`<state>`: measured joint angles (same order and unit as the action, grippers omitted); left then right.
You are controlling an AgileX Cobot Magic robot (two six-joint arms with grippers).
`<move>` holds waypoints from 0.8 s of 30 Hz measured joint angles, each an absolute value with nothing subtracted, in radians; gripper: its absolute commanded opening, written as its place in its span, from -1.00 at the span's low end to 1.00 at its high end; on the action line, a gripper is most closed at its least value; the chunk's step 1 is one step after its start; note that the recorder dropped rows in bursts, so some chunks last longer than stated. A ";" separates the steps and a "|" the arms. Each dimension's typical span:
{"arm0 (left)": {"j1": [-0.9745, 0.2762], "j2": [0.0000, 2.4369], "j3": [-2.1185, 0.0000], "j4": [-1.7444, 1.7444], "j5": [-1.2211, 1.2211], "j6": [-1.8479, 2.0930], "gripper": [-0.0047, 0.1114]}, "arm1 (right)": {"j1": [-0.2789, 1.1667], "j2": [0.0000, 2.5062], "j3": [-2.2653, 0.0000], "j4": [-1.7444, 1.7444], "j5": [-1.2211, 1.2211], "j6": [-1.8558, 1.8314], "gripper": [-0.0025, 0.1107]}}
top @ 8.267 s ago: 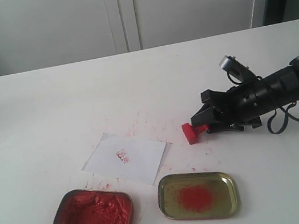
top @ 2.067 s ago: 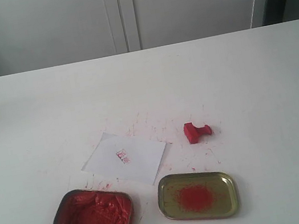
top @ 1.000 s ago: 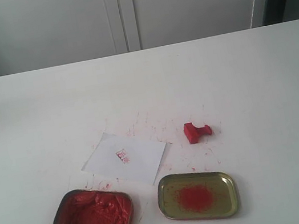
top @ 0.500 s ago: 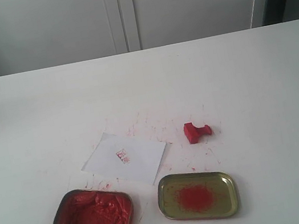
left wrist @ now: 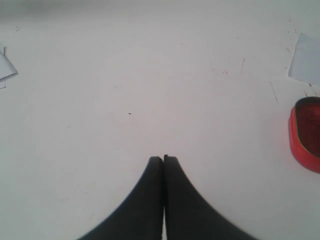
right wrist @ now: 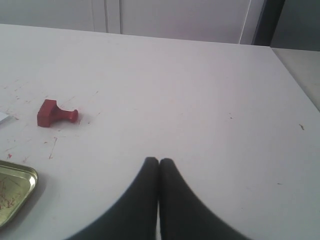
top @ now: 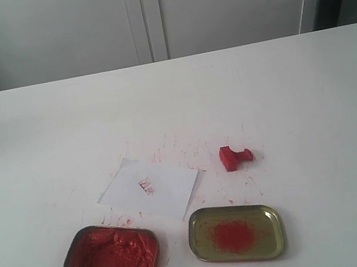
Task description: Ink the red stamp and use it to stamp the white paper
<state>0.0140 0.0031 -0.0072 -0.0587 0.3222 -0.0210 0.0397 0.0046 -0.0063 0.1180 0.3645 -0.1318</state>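
Note:
The red stamp lies on its side on the table, right of the white paper, which carries a small red print. It also shows in the right wrist view as the red stamp, far from my right gripper, which is shut with nothing in it. My left gripper is shut and empty over bare tabletop; a corner of the white paper shows at that view's edge. Neither arm appears in the exterior view.
A red tin of lumpy red paste and a gold tin with a red smear stand near the front edge, below the paper. The tabletop is white with red specks. White cabinet doors stand behind.
A moment ago the right gripper was at the stamp; since then the arm has left the exterior view. Over the last eight seconds or so the right arm has risen and moved away; it is now still.

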 measured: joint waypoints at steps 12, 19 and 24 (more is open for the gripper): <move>0.014 0.003 -0.007 -0.059 0.322 -0.021 -0.92 | 0.040 0.005 -0.006 0.113 0.363 -0.132 -0.96; 0.014 0.003 -0.007 -0.059 0.322 -0.021 -0.92 | 0.040 0.005 -0.006 0.058 0.363 -0.095 -0.96; 0.014 0.003 -0.007 -0.059 0.322 -0.021 -0.92 | 0.040 0.005 -0.006 0.048 0.362 -0.036 -0.96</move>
